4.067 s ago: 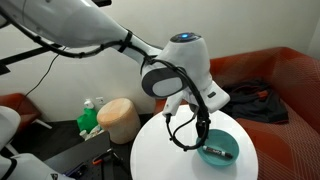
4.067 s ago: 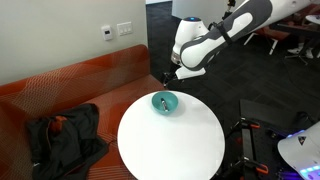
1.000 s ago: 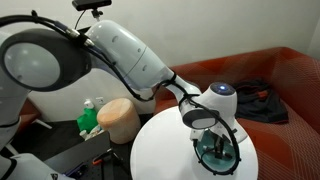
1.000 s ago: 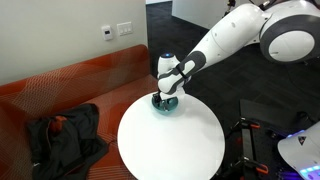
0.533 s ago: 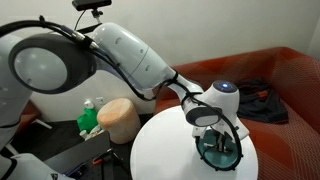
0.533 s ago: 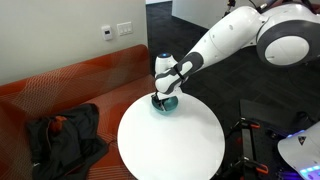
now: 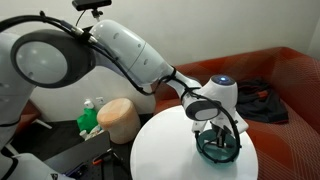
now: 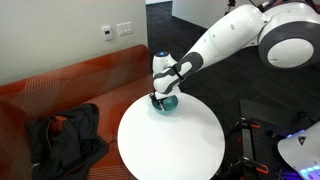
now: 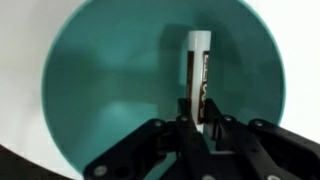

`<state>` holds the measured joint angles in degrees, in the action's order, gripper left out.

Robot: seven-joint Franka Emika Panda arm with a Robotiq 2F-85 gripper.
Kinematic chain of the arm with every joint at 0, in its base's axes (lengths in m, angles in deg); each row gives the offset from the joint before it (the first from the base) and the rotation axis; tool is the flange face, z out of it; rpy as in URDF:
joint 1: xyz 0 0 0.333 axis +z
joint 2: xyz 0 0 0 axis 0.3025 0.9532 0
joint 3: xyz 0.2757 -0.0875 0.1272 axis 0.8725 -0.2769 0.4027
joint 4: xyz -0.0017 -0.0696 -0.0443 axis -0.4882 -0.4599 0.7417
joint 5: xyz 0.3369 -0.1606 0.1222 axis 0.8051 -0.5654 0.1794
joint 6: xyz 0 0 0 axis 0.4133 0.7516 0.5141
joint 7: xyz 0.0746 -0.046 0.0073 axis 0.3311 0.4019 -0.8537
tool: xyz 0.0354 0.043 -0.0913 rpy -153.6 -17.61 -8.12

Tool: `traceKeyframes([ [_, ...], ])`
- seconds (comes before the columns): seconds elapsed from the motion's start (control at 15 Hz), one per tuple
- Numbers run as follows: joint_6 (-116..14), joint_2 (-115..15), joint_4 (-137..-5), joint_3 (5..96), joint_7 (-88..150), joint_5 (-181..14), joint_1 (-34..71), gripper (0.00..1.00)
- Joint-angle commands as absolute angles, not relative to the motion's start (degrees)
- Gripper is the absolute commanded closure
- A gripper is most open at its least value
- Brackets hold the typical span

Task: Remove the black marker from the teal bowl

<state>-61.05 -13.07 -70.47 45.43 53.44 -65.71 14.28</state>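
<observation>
The short thin black marker (image 9: pixel 197 60), pinched by the narrowed black claw (image 9: pixel 200 120) inside the round shallow teal bowl (image 9: pixel 110 90), should be lifted straight up, clear of the rim.

Wrist view: black marker (image 9: pixel 197 65) lower end hidden behind the jaws, grip unclear. Rim of teal bowl (image 9: pixel 90 90) cut off at frame top. Both exterior views: marker unresolvable, bowl partly blocked by the jaws.
</observation>
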Motion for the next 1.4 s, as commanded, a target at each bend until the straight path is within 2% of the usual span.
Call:
traceKeyframes([
  [0.0,-58.89,-19.29,-75.81,43.55,56.44,-67.01,17.16,0.95],
  [0.53,-62.1,-31.4,-87.48,40.36,59.16,-70.31,21.71,0.95],
  [0.93,-62.36,-39.37,-93.73,42.41,55.33,-76.75,23.25,0.95],
  [1.33,-60.27,-40.87,-94.62,48.11,51.22,-81.52,25.78,0.95],
])
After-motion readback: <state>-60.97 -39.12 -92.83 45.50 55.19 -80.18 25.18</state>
